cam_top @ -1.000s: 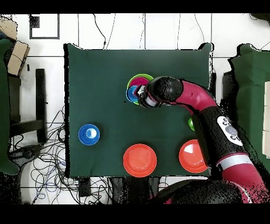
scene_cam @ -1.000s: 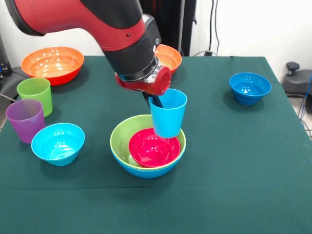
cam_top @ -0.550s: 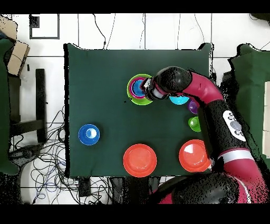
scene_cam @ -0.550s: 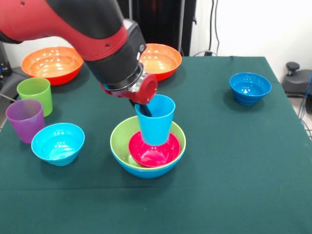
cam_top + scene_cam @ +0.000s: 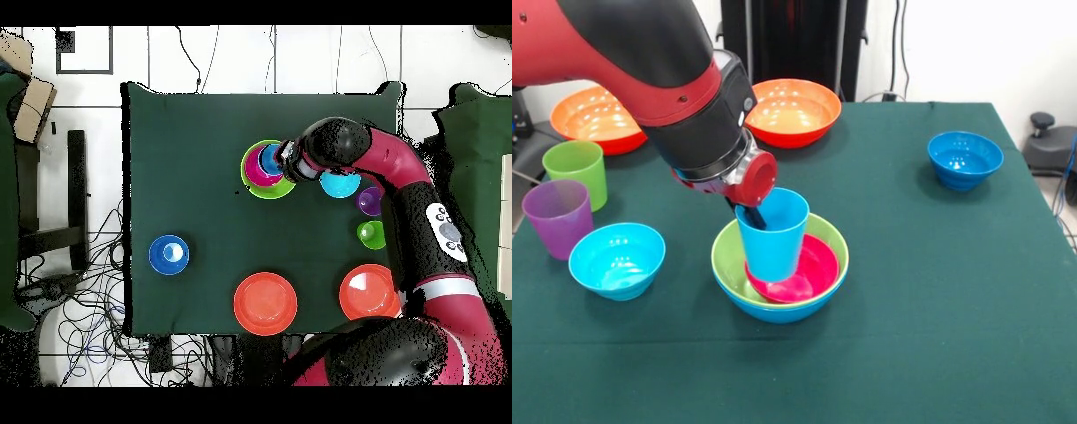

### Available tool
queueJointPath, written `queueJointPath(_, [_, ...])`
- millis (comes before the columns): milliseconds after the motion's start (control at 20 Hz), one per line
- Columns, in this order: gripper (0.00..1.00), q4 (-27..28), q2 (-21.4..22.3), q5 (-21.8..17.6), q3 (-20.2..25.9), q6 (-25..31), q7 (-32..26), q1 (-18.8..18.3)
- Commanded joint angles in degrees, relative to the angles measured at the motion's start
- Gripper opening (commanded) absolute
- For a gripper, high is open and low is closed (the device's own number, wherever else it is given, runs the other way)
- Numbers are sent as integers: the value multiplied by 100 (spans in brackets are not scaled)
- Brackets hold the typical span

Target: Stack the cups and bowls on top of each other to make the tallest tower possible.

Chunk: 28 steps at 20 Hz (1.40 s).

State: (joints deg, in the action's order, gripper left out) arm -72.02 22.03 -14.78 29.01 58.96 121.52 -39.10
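The tower is a large blue bowl (image 5: 777,311) holding a lime green bowl (image 5: 726,258), with a small magenta bowl (image 5: 810,268) inside. A light blue cup (image 5: 772,238) is held upright above the magenta bowl's left part. My gripper (image 5: 749,212) is shut on the cup's far-left rim, with one dark finger inside the cup. In the overhead view the gripper (image 5: 284,160) sits at the right edge of the tower (image 5: 262,186), and the light blue cup (image 5: 270,157) shows at its centre.
Left of the tower stand a small cyan bowl (image 5: 616,258), a purple cup (image 5: 556,216) and a lime green cup (image 5: 576,172). Two orange bowls (image 5: 600,115) (image 5: 794,108) sit at the back. A small dark blue bowl (image 5: 965,159) is at the far right.
The arm carried the light blue cup leftward, from above the tower's right side to above the magenta bowl's left part. The magenta bowl has not moved.
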Motion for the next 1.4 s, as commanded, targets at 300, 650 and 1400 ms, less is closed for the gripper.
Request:
queueJointPath(300, [0,155,-32,-603,216,194,-1466,221])
queueJointPath(650, [0,61,18,-645,221,153,-1402,250])
queueJointPath(1400, [0,-61,117,-715,119,9,-1158,376])
